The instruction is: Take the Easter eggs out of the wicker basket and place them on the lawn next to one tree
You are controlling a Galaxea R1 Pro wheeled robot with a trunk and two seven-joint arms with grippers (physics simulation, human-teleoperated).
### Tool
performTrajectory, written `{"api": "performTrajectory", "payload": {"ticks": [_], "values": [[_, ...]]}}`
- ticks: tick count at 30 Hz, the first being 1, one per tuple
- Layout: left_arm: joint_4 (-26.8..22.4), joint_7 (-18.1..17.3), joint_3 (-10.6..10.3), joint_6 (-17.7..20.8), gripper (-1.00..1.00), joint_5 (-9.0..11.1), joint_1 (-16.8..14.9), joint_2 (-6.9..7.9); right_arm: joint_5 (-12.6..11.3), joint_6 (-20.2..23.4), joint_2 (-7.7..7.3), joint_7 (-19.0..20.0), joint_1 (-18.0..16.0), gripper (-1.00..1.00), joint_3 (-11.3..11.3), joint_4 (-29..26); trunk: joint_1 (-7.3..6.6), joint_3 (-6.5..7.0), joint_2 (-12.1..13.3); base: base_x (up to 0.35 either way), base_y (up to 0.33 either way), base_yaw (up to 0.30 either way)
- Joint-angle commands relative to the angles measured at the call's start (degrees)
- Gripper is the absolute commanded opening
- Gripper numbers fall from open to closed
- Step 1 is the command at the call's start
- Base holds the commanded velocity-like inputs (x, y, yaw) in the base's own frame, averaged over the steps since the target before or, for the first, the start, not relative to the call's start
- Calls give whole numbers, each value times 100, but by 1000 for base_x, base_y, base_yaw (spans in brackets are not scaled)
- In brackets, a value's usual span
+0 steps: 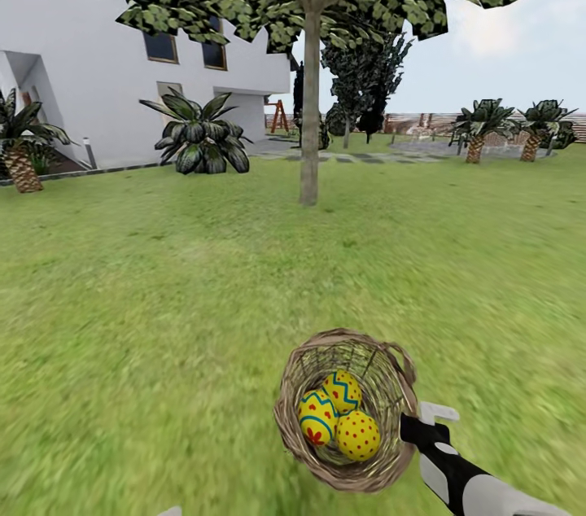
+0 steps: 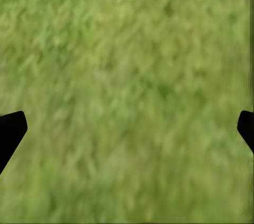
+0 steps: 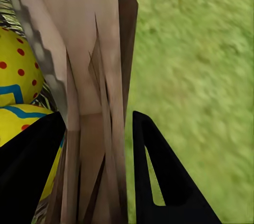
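The wicker basket [image 1: 346, 410] sits low in the head view, tipped so its mouth faces the camera, with all three Easter eggs [image 1: 338, 416] bunched together inside. The right pincer [image 1: 417, 422] straddles the basket's rim on its right side: in the right wrist view one black finger [image 3: 29, 166] lies inside by the eggs [image 3: 16, 70], the other outside over grass, with the woven wall [image 3: 92, 91] clamped between them. The left pincer [image 2: 127, 134] hangs over bare lawn [image 2: 127, 49], its two dark tips spread wide apart with nothing between. Open lawn [image 1: 163, 272] stretches unobstructed from the basket to the tree [image 1: 310, 101], well ahead. A white house [image 1: 89, 44], a bush [image 1: 199, 133] and short palms [image 1: 476, 129] edge the grass beyond.
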Motion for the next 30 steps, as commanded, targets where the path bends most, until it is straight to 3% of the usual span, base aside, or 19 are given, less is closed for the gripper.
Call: {"api": "performTrajectory", "payload": {"ticks": [1,30], "values": [[2,29,-41,-24,100,49,-3,0,-29,-28,0,17,-5,-100,-65,0,3,-5,-3,321,-83,0],[2,29,-41,-42,100,49,-3,3,-21,-35,8,26,-5,-100,-65,8,3,-5,-3,328,-16,0]]}}
